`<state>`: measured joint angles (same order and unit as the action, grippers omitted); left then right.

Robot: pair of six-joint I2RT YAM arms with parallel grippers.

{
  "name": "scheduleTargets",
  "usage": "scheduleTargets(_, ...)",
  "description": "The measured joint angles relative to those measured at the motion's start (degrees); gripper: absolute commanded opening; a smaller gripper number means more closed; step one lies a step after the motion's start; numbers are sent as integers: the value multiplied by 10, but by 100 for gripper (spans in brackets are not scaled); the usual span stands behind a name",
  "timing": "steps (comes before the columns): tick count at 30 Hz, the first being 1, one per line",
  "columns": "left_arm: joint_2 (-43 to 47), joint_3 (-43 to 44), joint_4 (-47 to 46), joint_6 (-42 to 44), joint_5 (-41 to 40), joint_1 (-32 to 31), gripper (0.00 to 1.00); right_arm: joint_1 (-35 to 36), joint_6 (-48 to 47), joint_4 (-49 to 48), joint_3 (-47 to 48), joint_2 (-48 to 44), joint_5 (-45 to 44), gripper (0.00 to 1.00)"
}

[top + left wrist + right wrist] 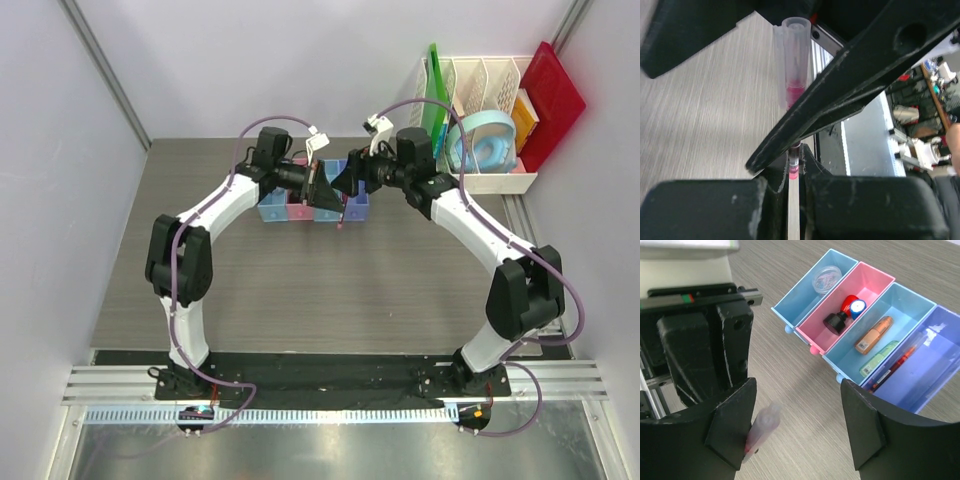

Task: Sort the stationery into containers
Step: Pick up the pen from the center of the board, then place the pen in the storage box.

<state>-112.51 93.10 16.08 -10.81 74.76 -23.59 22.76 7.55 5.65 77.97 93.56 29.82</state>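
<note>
Your left gripper (794,175) is clamped on the clear-capped pink pen (796,60), above the table (790,380) beside the containers (807,337). The right gripper (797,427) gapes around it, off-centre: centre it before you close, then let the left release.

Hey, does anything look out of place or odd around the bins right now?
Yes: a clear-capped pink pen is outside the bins, clamped in the left end effector and beside one finger of the open right end effector.
</note>
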Motion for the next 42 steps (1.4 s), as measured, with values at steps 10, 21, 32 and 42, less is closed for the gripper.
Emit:
scheduleTargets(10, 3, -39, -242, -181, -17, 6, 37, 8, 3, -16, -9, -45, -15, 2)
scheduleTargets(21, 7, -96, -267, -204, -10, 24, 100, 6, -34, 7, 8, -32, -68, 1)
scheduleTargets(32, 118, -129, 133, 175, -242, 164, 100, -10, -81, 36, 145, 136, -111, 1)
scheduleTargets(42, 274, -231, 199, 266, -367, 162, 100, -40, -85, 64, 264, 291, -117, 1)
